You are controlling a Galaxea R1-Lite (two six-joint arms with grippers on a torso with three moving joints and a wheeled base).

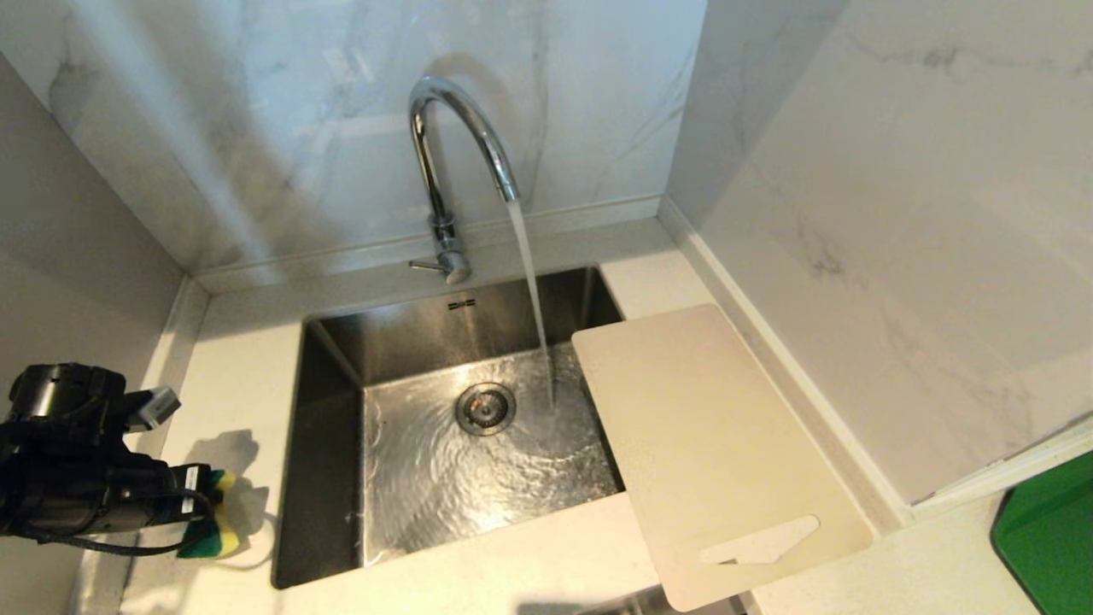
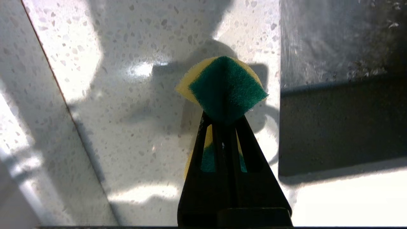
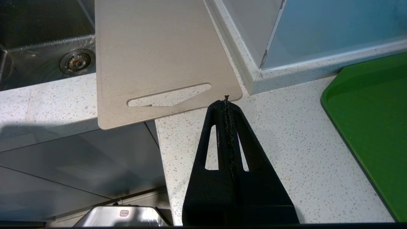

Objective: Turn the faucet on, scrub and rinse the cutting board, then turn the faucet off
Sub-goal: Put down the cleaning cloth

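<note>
Water (image 1: 534,299) is seen running in a thin stream from the tall chrome gooseneck faucet (image 1: 452,162) into the stainless steel sink (image 1: 333,444), landing just beside the round drain (image 1: 485,408). The large pale beige rectangular cutting board (image 1: 713,444) is laid flat on the speckled white countertop (image 1: 230,376) at the sink's right side, one long edge overhanging the basin and its near left corner overhanging the counter's front edge. The left gripper (image 2: 224,122) is held over the counter left of the sink, clamped on a yellow sponge with a green scouring face (image 2: 224,87). The right gripper (image 3: 226,103) is closed with nothing between its fingers, held well above the counter. A green tray with a rounded corner (image 3: 372,114) is set on the counter to the right.
</note>
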